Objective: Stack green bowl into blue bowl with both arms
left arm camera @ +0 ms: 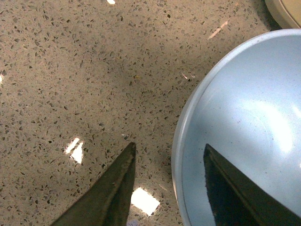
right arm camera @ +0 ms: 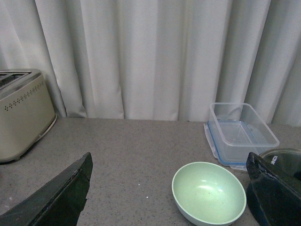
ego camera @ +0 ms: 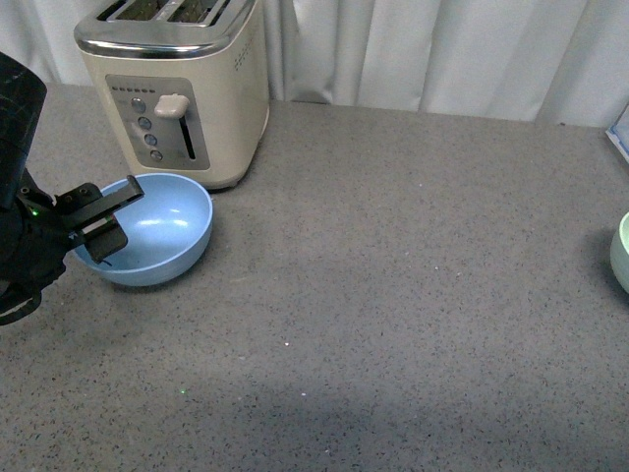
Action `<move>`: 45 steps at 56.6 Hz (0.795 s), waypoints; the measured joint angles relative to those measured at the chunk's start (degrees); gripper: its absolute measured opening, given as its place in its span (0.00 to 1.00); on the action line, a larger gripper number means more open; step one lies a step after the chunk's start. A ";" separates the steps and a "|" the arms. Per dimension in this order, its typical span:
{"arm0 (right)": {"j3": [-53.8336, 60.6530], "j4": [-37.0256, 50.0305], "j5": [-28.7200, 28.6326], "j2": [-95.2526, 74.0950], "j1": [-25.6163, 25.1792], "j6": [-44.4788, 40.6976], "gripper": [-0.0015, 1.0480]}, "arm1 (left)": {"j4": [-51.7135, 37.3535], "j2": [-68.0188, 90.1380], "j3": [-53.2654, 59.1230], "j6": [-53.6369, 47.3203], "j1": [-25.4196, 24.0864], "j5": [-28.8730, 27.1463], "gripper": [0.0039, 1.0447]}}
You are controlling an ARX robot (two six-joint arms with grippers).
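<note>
Two bowls in the front view: where are they from the left tool (ego camera: 120,216)?
— The blue bowl (ego camera: 162,236) is right at it, on the bench (ego camera: 393,295) in front of the toaster (ego camera: 182,88). The tool's fingers are at the rim. The green bowl (ego camera: 621,254) is far off to the tool's right, cut by the picture's edge.

Left wrist view: how is that tool set?
— It is parted and grips nothing. One finger (left arm camera: 117,188) hangs outside the blue bowl (left arm camera: 254,108) over the bench and the other is inside it. The rim runs between them, and I cannot see it touching either.

And the right wrist view?
— The right tool (right arm camera: 169,157) is spread wide and empty. The green bowl (right arm camera: 209,193) stands on the bench ahead of it, between the lines of its fingers, nearer one of them and untouched. A clear box (right arm camera: 240,134) sits close behind the bowl. The toaster is well off to the other side, with a curtain (right arm camera: 141,56) behind.
</note>
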State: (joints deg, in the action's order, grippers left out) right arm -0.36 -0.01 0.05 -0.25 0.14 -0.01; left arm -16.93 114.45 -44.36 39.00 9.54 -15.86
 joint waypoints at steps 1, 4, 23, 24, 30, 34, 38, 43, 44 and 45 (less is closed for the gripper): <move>0.00 0.00 0.00 0.00 0.00 0.00 0.91 | 0.00 0.00 0.04 0.04 0.04 0.13 0.36; 0.00 0.00 0.00 0.00 0.00 0.02 0.91 | -0.39 -0.02 0.35 0.09 0.26 0.92 0.26; 0.00 0.00 -0.02 0.00 0.00 0.02 0.91 | -1.49 -3.13 3.26 2.49 2.05 2.27 0.04; 0.00 0.00 0.00 0.00 0.00 0.00 0.91 | -1.51 -3.56 3.50 2.67 2.25 2.45 0.04; 0.00 0.00 0.00 0.00 0.00 0.00 0.91 | -2.19 -6.23 5.01 3.48 3.30 3.54 0.04; 0.00 0.00 0.00 0.00 0.00 0.02 0.91 | -2.97 -7.56 6.14 4.15 4.07 4.37 0.04; 0.00 0.00 -0.02 0.00 0.00 0.00 0.91 | -4.39 -8.72 7.80 5.07 5.27 5.18 0.04; 0.00 0.00 0.00 0.00 0.00 0.02 0.91 | -5.60 -9.25 9.77 6.08 6.97 5.35 0.04; 0.00 0.00 0.00 0.00 0.00 0.00 0.91 | -5.95 -9.33 10.40 6.38 7.54 5.38 0.04; 0.00 0.00 0.00 0.00 0.00 0.02 0.91 | -6.12 -9.35 10.73 6.51 7.85 5.35 0.04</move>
State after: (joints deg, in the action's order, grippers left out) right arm -0.36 -0.01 0.05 -0.25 0.14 0.01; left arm -23.05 105.10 -33.63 45.52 17.39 -10.50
